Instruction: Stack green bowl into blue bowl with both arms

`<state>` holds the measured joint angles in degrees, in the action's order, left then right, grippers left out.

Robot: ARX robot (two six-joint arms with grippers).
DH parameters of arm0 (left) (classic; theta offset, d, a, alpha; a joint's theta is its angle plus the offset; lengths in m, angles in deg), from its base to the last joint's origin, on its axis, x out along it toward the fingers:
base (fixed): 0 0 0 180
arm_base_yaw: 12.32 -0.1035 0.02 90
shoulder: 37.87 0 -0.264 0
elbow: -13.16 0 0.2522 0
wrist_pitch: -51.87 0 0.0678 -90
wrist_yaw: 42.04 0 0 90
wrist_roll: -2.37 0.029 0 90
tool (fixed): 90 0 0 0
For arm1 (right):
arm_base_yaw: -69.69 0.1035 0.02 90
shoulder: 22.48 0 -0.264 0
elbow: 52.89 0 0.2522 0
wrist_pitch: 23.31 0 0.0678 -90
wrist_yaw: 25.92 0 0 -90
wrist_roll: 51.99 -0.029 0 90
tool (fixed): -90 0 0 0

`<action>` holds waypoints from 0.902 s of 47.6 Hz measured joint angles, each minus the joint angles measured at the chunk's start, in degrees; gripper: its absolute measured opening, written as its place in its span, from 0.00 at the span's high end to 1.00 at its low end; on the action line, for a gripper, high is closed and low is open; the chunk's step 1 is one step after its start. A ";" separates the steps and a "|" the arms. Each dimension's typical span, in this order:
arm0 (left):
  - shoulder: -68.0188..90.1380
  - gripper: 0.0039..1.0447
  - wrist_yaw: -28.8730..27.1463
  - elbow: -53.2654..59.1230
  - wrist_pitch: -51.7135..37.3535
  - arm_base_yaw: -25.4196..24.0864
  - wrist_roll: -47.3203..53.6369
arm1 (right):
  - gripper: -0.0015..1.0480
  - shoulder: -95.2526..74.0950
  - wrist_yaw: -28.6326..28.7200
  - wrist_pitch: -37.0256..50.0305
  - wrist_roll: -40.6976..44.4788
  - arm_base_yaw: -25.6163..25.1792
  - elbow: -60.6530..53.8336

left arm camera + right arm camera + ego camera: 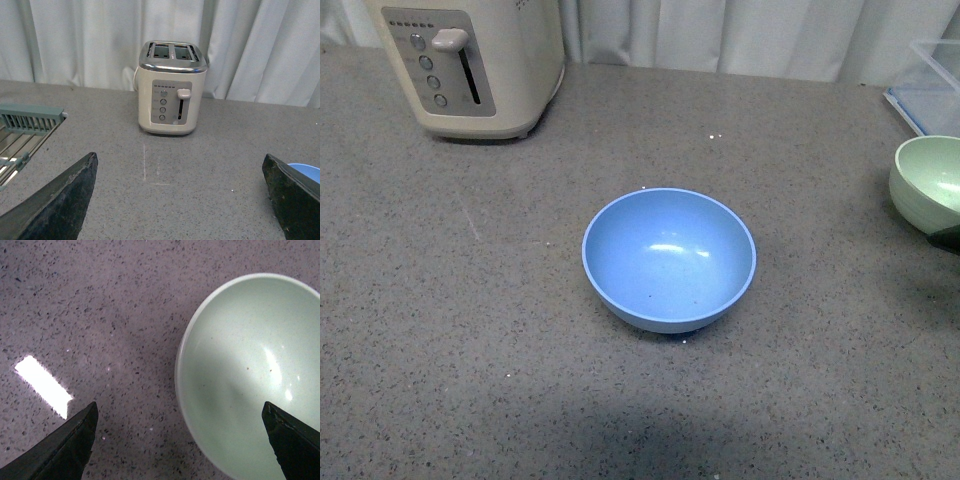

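Note:
The blue bowl (669, 258) stands upright and empty in the middle of the grey counter; a sliver of its rim shows in the left wrist view (306, 172). The green bowl (930, 183) stands upright at the right edge of the front view, with a dark part of the right arm just below it. In the right wrist view the green bowl (250, 375) lies below my open right gripper (180, 412), one finger over the bowl's inside, the other over bare counter. My left gripper (180, 170) is open and empty above the counter, facing the toaster.
A cream toaster (470, 62) stands at the back left, also in the left wrist view (171, 90). A clear plastic container (932, 85) sits at the back right. A dish rack (22, 132) shows in the left wrist view. White curtains hang behind the counter.

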<state>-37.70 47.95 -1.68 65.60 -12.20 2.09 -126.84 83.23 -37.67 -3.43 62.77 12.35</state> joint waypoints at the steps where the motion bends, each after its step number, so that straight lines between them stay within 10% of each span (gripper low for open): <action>1: 0.00 0.06 0.00 0.00 0.00 0.00 0.00 | 0.09 -0.28 0.13 -0.07 -0.07 0.07 0.37; 25: 0.00 0.06 0.00 0.00 0.00 0.00 0.00 | 0.09 -7.61 0.37 -3.85 -3.87 0.66 6.27; 43: 0.00 0.06 0.00 0.00 0.00 0.00 0.00 | 0.75 -8.57 -1.03 -4.20 -3.52 0.96 7.32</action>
<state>-37.70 47.95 -1.68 65.60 -12.20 2.09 -135.41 82.21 -41.87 -6.95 63.73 19.67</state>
